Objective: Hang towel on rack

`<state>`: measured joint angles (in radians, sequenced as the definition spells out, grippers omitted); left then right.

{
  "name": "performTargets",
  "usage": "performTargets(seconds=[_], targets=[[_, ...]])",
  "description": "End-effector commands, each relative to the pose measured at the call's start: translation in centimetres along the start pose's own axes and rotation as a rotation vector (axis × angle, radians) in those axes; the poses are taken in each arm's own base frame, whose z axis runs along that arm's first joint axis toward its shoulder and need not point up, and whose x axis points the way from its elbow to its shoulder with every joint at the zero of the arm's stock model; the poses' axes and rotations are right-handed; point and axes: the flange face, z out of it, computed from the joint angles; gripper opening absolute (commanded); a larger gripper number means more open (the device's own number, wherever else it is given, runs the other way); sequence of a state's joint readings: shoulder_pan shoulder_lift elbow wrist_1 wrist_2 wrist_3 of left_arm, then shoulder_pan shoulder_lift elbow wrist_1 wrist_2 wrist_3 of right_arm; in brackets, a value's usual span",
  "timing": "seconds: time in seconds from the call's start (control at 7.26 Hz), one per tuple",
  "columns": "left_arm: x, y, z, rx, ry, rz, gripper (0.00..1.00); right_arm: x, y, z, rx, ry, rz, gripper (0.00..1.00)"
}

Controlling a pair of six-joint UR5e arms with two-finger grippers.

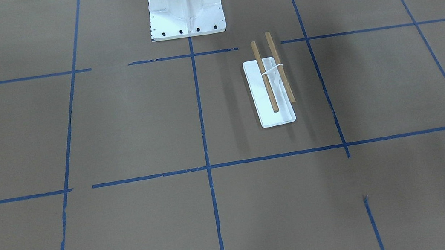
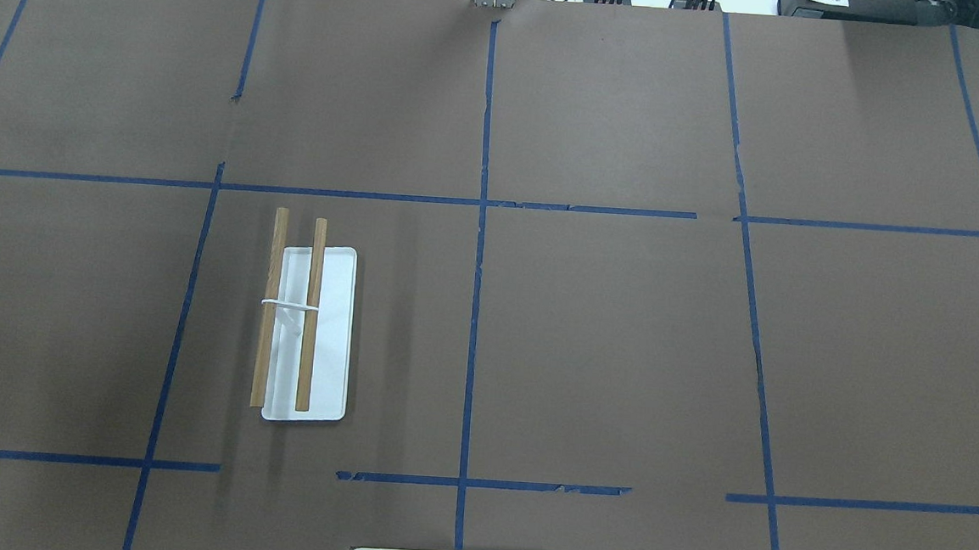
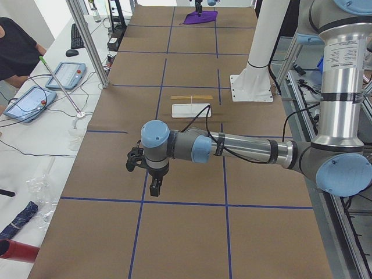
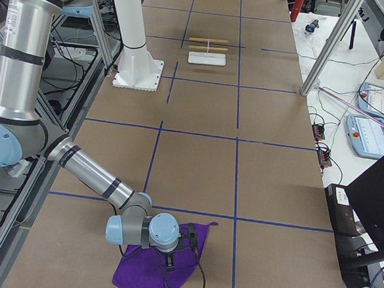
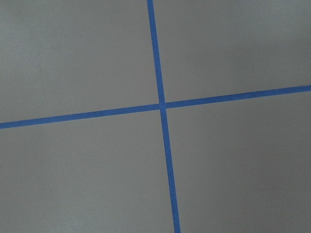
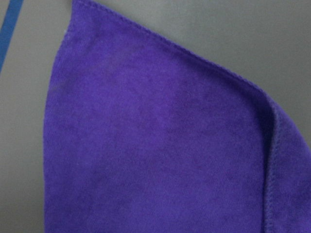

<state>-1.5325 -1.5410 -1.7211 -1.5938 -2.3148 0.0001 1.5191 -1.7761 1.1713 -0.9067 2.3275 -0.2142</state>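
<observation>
The purple towel (image 4: pixel 145 267) lies partly folded on the brown table at the end near the robot's right; it also shows far off in the exterior left view (image 3: pixel 200 17) and fills the right wrist view (image 6: pixel 160 145). My right gripper (image 4: pixel 173 256) hangs just over the towel, and I cannot tell if it is open or shut. The rack (image 2: pixel 292 314), two wooden dowels over a white base plate, stands bare on the left half (image 1: pixel 271 76) (image 3: pixel 192 104) (image 4: pixel 208 49). My left gripper (image 3: pixel 154 189) hovers over bare table, well away from the rack; I cannot tell its state.
The large white bolted pedestal (image 1: pixel 186 9) stands at the robot's side of the table (image 4: pixel 135 54). Blue tape lines grid the brown paper (image 5: pixel 162 104). An aluminium post (image 3: pixel 90 40) and control tablets (image 3: pixel 32 102) stand along the operators' side.
</observation>
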Motion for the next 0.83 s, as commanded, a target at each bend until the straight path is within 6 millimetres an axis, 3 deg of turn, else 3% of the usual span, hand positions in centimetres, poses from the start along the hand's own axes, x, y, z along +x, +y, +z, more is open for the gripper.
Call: performTargets(seconds=[0.0, 0.69], targets=[[0.15, -0.26, -0.16, 0.004, 0.000, 0.005, 1.00, 0.42, 0.95, 0.67, -0.024, 0.023, 0.006, 1.00], [0.29, -0.29, -0.42, 0.008, 0.000, 0.007, 1.00, 0.61, 1.59, 1.40, -0.044, 0.015, 0.017, 1.00]])
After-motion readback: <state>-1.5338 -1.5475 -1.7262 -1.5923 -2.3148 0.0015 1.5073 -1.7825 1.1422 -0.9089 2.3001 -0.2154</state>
